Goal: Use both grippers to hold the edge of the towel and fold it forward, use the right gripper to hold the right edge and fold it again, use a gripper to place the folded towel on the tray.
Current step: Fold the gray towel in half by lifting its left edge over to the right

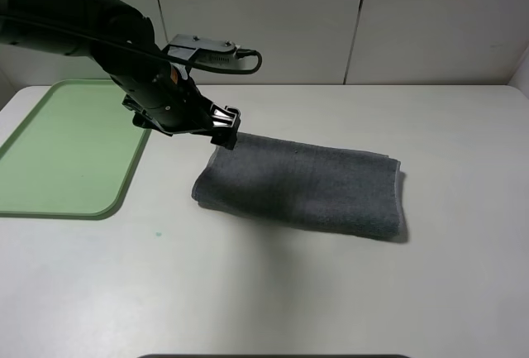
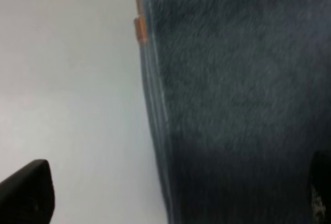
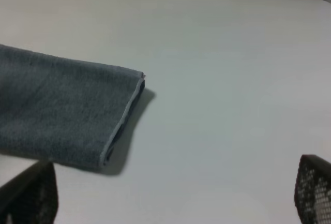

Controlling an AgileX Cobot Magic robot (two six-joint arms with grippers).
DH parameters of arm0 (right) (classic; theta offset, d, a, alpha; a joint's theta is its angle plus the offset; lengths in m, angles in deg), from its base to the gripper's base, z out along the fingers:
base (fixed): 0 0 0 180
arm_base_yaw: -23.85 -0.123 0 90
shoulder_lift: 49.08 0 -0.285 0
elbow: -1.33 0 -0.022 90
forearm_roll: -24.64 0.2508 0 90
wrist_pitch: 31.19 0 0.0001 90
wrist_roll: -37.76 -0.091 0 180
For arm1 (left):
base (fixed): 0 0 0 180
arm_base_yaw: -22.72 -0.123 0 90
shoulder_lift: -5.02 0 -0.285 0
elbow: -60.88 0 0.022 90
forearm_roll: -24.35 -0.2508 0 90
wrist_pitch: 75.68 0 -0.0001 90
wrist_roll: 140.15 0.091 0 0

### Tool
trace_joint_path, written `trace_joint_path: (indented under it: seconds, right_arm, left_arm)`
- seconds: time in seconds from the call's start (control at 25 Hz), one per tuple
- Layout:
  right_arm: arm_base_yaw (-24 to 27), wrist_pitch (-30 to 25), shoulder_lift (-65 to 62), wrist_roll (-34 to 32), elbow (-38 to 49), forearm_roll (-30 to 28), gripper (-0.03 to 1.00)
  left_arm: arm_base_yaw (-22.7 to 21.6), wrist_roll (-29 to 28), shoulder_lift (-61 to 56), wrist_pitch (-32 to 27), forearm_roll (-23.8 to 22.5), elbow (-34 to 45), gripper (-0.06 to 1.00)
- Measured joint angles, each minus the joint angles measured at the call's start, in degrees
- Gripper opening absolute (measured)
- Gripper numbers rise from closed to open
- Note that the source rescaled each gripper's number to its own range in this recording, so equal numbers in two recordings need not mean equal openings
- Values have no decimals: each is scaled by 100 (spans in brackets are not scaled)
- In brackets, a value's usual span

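Robot lab: plain white table (image 1: 273, 292), white panel walls (image 1: 430, 19), black robot arm (image 1: 74, 11).

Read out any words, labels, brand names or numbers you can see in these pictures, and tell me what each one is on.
No text can be read anywhere.
Orange tag on the towel edge: blurred, no lettering can be made out.
Yellowish mark on the left arm: too small to read.
Tray and table: no print shows.
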State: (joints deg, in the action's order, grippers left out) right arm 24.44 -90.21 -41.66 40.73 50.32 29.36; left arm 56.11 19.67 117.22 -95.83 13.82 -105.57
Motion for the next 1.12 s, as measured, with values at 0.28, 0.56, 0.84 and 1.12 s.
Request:
trace_joint_path:
  seconds: [0.28,0.56,0.84,1.12]
  right_arm:
    - [0,0,0,0,0,0,100]
    - [0,0,0,0,0,0,100]
    - [0,0,0,0,0,0,100]
    - [0,0,0,0,0,5,100]
  left_arm:
    - [0,-27,595,347,426,0,96]
    - [-18,51,972,514,476,-20,96]
    - [-62,231,1401,546,476,-218,96]
    - [-66,491,1657,585,480,-344,96]
